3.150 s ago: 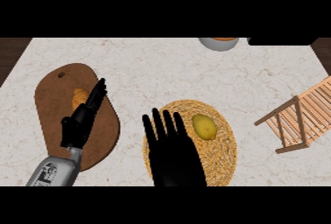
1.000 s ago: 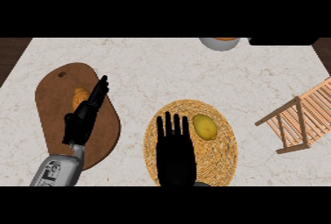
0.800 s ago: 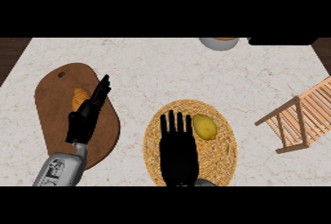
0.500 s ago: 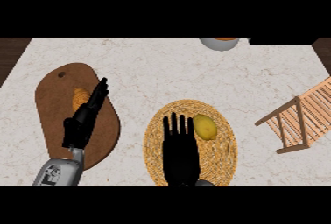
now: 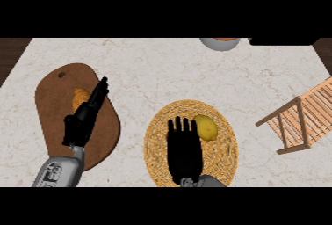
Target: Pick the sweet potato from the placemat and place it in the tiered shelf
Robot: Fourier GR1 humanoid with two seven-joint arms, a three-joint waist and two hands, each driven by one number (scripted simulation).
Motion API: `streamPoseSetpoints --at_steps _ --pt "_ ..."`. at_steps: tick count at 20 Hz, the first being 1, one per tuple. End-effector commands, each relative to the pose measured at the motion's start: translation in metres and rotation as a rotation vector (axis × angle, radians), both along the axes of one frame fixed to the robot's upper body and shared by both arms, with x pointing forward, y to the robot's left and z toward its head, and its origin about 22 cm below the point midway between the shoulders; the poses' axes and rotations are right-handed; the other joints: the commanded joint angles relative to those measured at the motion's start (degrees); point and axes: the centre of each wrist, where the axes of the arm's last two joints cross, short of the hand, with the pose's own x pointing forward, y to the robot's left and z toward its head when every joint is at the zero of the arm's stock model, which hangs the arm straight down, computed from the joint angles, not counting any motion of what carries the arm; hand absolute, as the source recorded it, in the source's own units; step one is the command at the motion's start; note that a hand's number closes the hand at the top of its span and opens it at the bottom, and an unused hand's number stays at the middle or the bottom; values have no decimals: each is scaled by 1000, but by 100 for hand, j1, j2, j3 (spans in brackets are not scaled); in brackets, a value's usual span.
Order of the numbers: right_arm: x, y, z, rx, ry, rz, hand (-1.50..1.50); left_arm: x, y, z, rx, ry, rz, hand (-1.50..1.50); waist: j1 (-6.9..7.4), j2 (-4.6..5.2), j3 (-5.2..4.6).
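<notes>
The yellow oval sweet potato (image 5: 206, 127) lies on the round woven straw placemat (image 5: 224, 154), near the front edge of the pale marbled tabletop (image 5: 162, 70) and a little right of its middle. It rests in the upper right part of the mat, not yet grasped.

The right robot hand (image 5: 183, 147) is flat over the placemat, fingers straight and pointing toward the far edge, holding nothing. Its fingertips sit just beside the sweet potato on the left; whether they touch it cannot be told.

The left robot hand (image 5: 84, 118) rests open over the dark brown oval wooden cutting board (image 5: 55, 92) at the tabletop's left side, beside a small orange item (image 5: 80, 96) of unclear identity.

The slatted light-wood tiered shelf (image 5: 304, 118) stands at the right edge, well apart from the placemat.

Assessment: the step in hand appears to be the approach to grasp. To do it well, the right robot hand should shift rightward until the palm is centred over the sweet potato, then curl fingers and thumb across its narrow width. Closing from the present offset risks nudging the rounded body sideways across the weave. The lift should clear the mat before travel toward the shelf.
</notes>
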Motion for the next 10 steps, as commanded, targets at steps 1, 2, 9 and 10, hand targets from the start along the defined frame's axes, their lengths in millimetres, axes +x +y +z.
streamPoseSetpoints --at_steps 1,2,9,10 --pt "-5 1 -6 -44 39 -4 150 3 -4 16 0 -1 7 0 -2 -3 1" --pt "-12 7 -3 -107 58 11 150 -2 -1 -13 -15 8 0 0 -10 0 -2" --pt "-9 4 -30 -96 -42 73 150 -6 2 6 -13 -10 3 0 13 -2 1" --pt "-23 8 -25 -106 -50 91 150 -1 7 -2 -9 -7 27 0 -3 -2 0"
